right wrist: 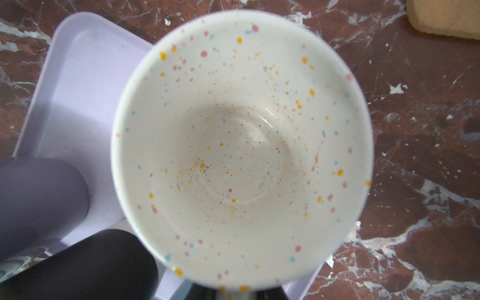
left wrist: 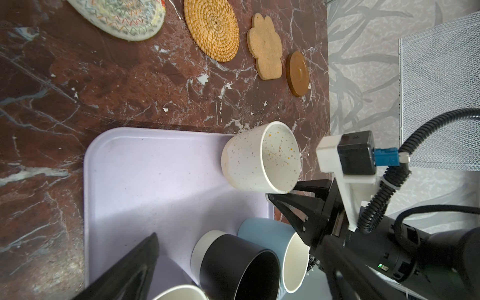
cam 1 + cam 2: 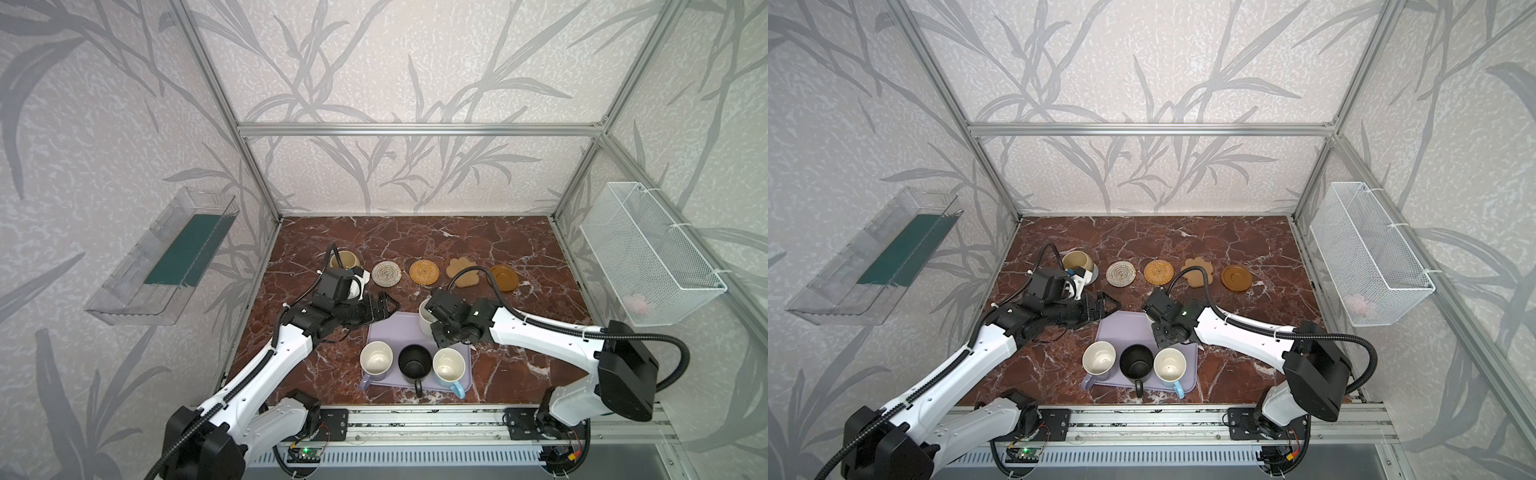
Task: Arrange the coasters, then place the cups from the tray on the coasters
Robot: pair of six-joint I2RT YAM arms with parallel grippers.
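Note:
Four coasters lie bare in a row at the back: cream woven (image 3: pixel 387 273), golden rattan (image 3: pixel 424 272), tan paw (image 3: pixel 461 272), brown saucer (image 3: pixel 503 277). The beige-yellow cup (image 3: pixel 1077 262) stands on the grey-blue coaster (image 3: pixel 1096 272) at the row's left end. The lavender tray (image 3: pixel 390 330) holds the lavender (image 3: pixel 376 359), black (image 3: pixel 414 361) and light blue (image 3: pixel 449 365) cups in front. At its far right corner, my right gripper (image 2: pixel 283 190) is shut on the near side of the speckled cup (image 3: pixel 426 318). My left gripper (image 3: pixel 386 306) hangs open and empty over the tray's far left corner.
A white wire basket (image 3: pixel 648 257) hangs on the right wall and a clear plastic bin (image 3: pixel 162 257) on the left wall. Aluminium frame posts stand at the table's back corners. A metal rail (image 3: pixel 415 424) runs along the front edge.

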